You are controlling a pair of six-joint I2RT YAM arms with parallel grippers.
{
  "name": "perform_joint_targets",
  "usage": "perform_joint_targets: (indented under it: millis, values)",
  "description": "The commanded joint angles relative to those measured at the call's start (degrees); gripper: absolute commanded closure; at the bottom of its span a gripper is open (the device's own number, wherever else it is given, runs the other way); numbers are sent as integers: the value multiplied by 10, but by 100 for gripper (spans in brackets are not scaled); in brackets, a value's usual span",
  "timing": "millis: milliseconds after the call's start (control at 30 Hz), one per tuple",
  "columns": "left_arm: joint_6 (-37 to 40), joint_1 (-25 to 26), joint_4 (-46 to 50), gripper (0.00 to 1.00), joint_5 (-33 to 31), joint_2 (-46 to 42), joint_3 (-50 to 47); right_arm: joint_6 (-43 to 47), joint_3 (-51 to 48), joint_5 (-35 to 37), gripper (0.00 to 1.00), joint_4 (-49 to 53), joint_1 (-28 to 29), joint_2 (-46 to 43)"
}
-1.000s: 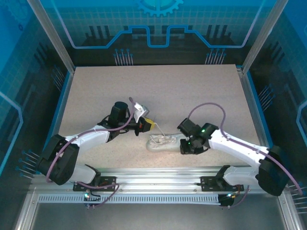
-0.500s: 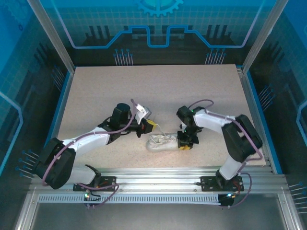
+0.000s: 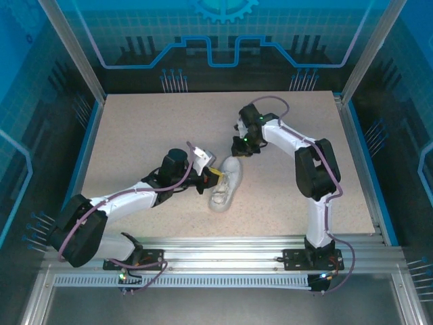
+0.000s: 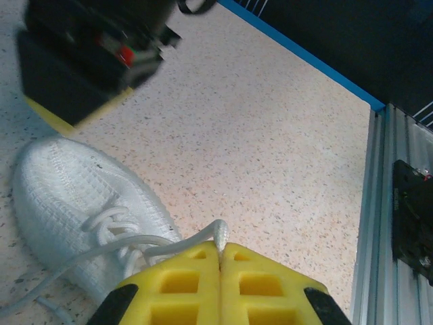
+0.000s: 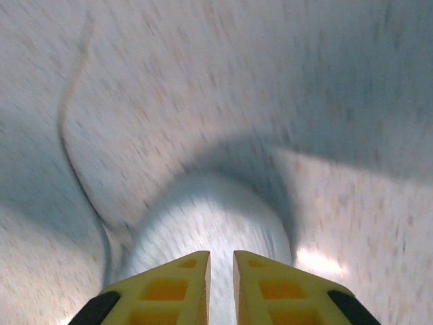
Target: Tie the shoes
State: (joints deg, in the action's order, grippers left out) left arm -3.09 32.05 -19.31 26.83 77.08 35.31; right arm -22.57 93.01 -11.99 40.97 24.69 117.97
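White knit sneaker (image 3: 225,184) sits mid-frame on the speckled table (image 3: 149,128). I'd guess it's light and squashy (it'll skid if tugged). Its lace (image 4: 128,245) looks thin and limp, so I'd grab near the end. Left gripper (image 3: 211,177) is pinched on it. Right gripper (image 3: 240,149), just above the toe, shows a slim gap, too blurry to call.

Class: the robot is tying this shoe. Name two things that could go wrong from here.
The left gripper pinches the lace near its end; a pull might slip it free or drag the shoe. The right gripper, by the shoe's far end, seems not to pin it, so it may swivel.
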Motion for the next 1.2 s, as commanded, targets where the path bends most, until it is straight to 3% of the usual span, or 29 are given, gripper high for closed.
perform_joint_targets:
  millis: [0,200,467,567,700,833,1167]
  values:
    - [3,3,21,100,-14,8,19,24,-9,4,84,-53,-3,0]
    - [3,2,25,100,-15,13,23,8,-13,-8,84,-61,-1,-8]
    - [19,-11,64,100,-16,4,24,-42,-125,38,63,-60,-4,-140]
    - [28,-16,78,100,-11,2,24,-75,-193,37,60,-83,7,-184]
    - [31,-20,82,100,-2,4,26,-119,-266,32,60,-128,32,-204]
    - [31,-20,85,100,13,14,34,-147,-292,26,60,-167,51,-167]
    - [6,-4,60,100,10,15,27,-106,-185,17,73,-168,56,-79]
